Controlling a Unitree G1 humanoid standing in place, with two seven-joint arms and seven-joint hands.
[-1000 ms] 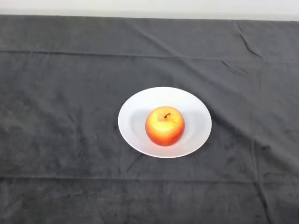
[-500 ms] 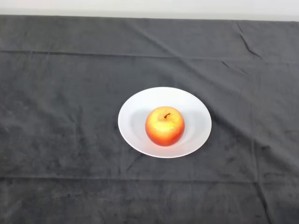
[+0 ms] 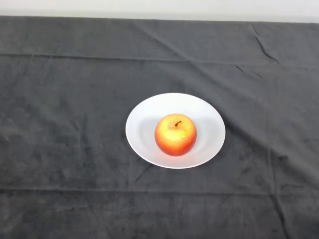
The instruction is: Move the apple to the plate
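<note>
Apple (image 3: 175, 135) resting upright on the white plate (image 3: 209, 119), stem up, a little toward the plate's near edge, well inside the rim. Plate near the middle of the table (image 3: 60, 99), far from every edge and corner of the dark cloth (image 3: 259, 199).

Judged complete as things lie: fruit on the dish, nothing left to carry.

Little to go wrong from here. Possibly a roll toward the near rim if the table were bumped, since a round apple sits loosely on a shallow dish. Possibly a slide of the plate if the creased cloth were tugged. No sign of either.

No hand anywhere in sight, so nothing to report on how far open or on any hold or touch.
</note>
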